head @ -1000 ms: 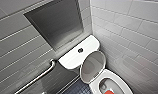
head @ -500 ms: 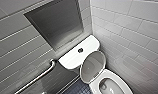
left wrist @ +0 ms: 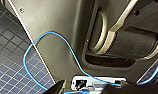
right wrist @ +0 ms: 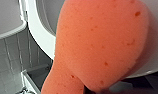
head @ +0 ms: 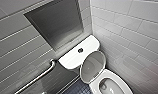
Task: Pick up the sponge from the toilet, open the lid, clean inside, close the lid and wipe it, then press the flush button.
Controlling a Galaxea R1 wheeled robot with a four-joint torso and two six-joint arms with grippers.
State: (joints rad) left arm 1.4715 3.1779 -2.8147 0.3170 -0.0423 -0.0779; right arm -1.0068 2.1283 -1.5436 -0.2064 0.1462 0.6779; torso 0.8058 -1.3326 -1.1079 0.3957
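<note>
here the sponge [right wrist: 100,45] sits huge before the right wrist, apparently clamped in the right fingers [right wrist: 93,91], which are barely visible at its edge; behind it is the toilet [head: 120,79], its lid [head: 92,66] raised against the cistern [head: 72,58].

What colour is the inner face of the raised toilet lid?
The lid is grey inside; head view shows it best.

Soft, even indoor light; pale sheen on the white toilet [head: 70,60]; faint shadows.
</note>
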